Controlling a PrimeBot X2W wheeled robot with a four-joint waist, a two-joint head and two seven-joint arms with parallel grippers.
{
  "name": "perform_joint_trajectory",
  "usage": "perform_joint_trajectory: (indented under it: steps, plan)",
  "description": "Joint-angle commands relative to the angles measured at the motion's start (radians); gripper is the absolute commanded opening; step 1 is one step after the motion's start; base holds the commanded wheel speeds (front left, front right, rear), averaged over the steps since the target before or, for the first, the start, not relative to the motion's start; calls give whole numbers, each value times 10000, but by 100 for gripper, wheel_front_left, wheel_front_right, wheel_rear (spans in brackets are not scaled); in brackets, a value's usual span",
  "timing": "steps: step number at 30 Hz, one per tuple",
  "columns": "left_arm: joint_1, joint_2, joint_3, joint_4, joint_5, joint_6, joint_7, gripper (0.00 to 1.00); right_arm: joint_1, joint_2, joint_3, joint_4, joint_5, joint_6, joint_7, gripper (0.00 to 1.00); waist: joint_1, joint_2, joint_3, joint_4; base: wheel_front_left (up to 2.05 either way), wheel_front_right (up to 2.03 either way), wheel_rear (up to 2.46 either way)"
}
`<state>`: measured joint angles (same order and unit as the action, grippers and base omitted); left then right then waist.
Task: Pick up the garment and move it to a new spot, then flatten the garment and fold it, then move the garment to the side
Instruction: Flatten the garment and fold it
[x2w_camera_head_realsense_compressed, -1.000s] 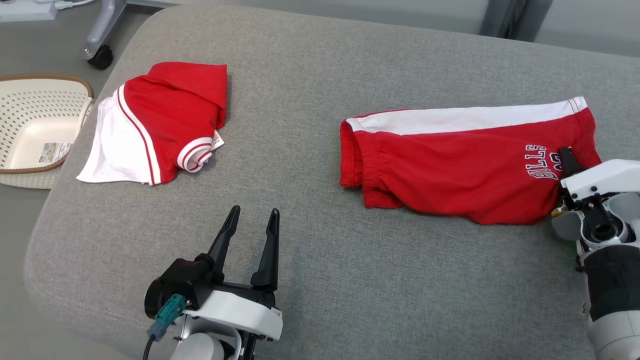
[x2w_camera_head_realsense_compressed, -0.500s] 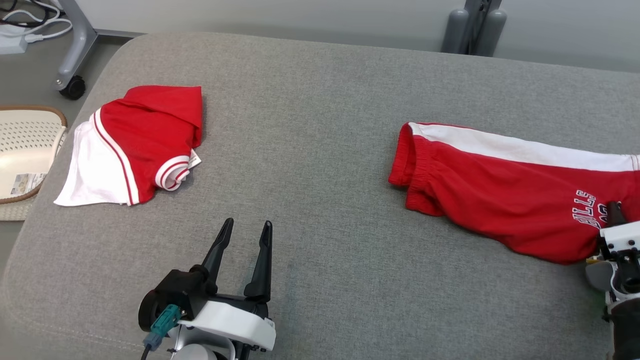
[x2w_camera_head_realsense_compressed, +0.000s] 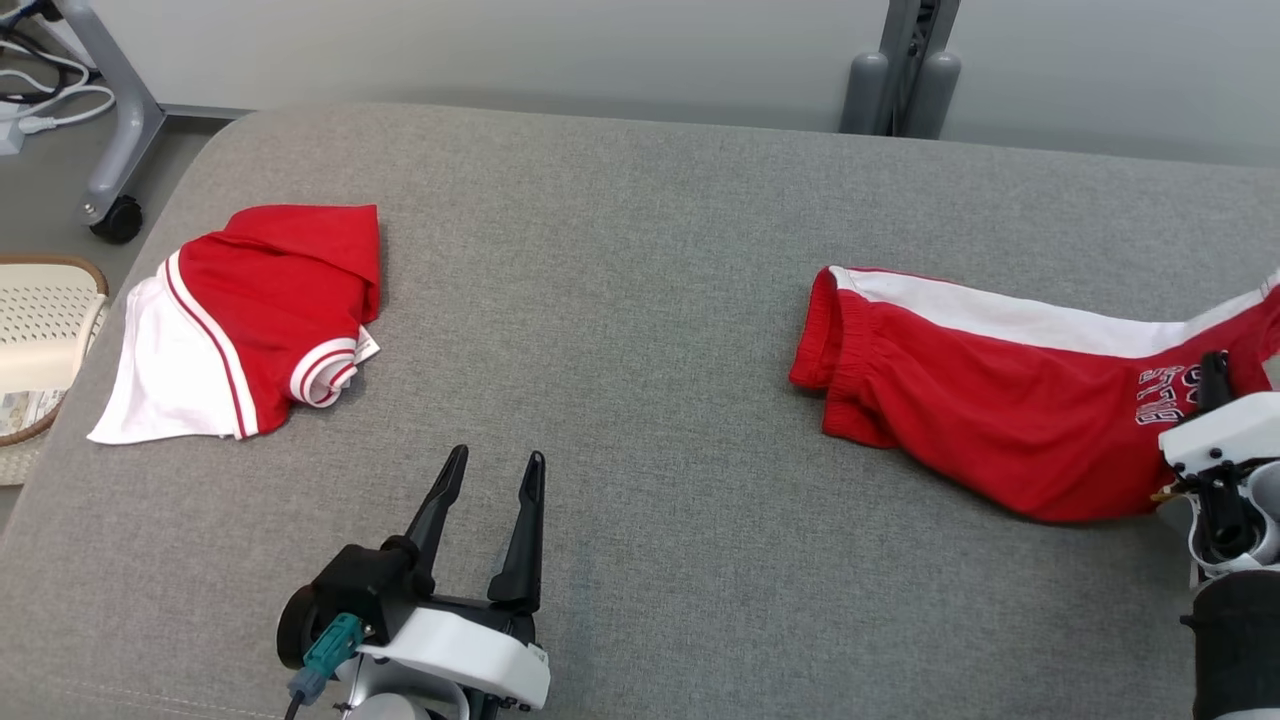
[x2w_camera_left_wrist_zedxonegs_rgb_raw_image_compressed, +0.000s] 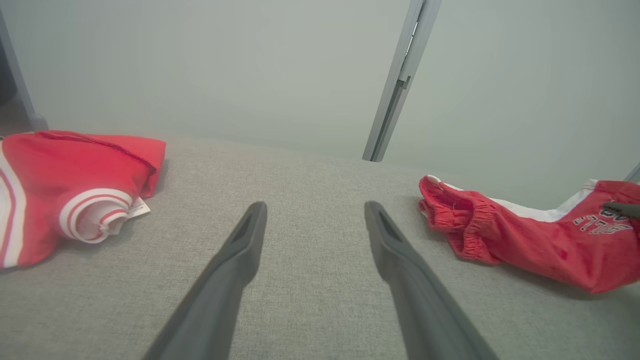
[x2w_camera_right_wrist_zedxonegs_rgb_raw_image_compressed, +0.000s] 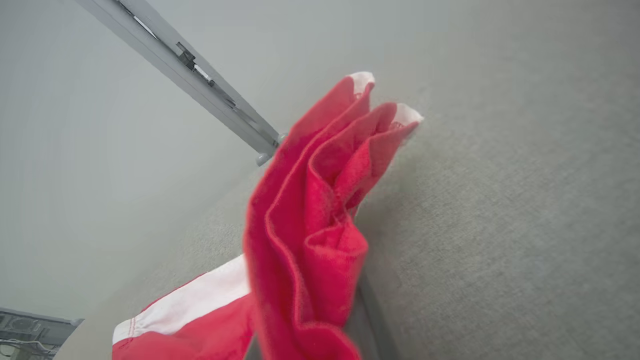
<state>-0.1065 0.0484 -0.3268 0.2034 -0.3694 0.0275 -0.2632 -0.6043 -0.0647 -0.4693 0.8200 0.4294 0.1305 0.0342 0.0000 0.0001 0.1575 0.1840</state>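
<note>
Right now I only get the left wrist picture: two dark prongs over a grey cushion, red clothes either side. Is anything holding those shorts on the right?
Observer: Yes. The right gripper is shut on the shorts, near the lettering.
Operator: Does the cloth lie flat there?
Observer: No. The right wrist view shows that end bunched into thick folds.
Operator: Anything past the shirt?
Observer: A cream basket with holes stands off the cushion's left edge, beyond the shirt.
</note>
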Motion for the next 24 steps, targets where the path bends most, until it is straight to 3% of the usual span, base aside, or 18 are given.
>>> perform_joint_trajectory:
  steps: [1,5,10,24]
  plan:
    - [87,42,46,15,35,-17,-18,100,93,17,91,-253,-80,7,132,0,0,-1,-81,0,0,0,0]
    - [167,42,21,11,-37,6,-18,100,171,132,577,-879,-236,7,600,0,0,-1,-195,27,0,0,0]
    - [172,39,-109,19,-161,22,-18,100,209,123,1892,-977,509,7,857,0,0,-1,-271,189,0,0,0]
    - [229,44,-346,60,-398,73,-18,100,-147,137,3776,108,1159,7,328,0,0,-1,-192,1013,0,0,0]
